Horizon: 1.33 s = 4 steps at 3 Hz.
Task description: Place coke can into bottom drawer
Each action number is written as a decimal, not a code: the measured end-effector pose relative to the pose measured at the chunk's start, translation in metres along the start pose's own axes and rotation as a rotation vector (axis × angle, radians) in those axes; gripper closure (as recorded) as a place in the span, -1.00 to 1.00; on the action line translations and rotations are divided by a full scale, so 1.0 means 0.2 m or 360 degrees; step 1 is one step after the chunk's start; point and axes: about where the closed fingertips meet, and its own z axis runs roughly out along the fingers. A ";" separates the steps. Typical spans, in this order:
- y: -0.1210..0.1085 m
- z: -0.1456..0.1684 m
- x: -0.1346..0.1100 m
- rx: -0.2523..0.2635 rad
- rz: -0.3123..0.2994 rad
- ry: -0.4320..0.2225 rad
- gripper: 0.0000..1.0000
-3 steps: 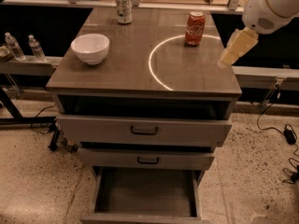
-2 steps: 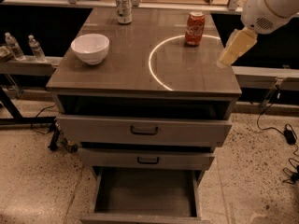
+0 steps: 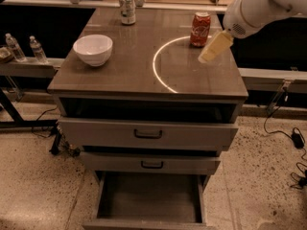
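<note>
the gripper (image 3: 215,47), grip state unclear, has shifted left, closer to the untouched coke can (image 3: 200,28).

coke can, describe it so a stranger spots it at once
On the cabinet top, look to the far right, beside the gripper. The coke can is red with white script; the other can, further left, is silver-green.

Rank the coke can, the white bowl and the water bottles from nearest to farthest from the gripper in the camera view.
1. The coke can, just up and left of the gripper, which hangs over the right side of the cabinet top.
2. The bowl, on the top's left side.
3. The water bottles, off the cabinet at the far left.
</note>
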 end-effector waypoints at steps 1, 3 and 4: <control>-0.10 0.22 -0.02 0.0030 0.0112 -0.0080 -1.00; -0.45 0.60 0.06 0.0198 0.0539 -0.0263 -1.00; -0.50 0.70 0.04 0.0183 0.0672 -0.0333 -1.00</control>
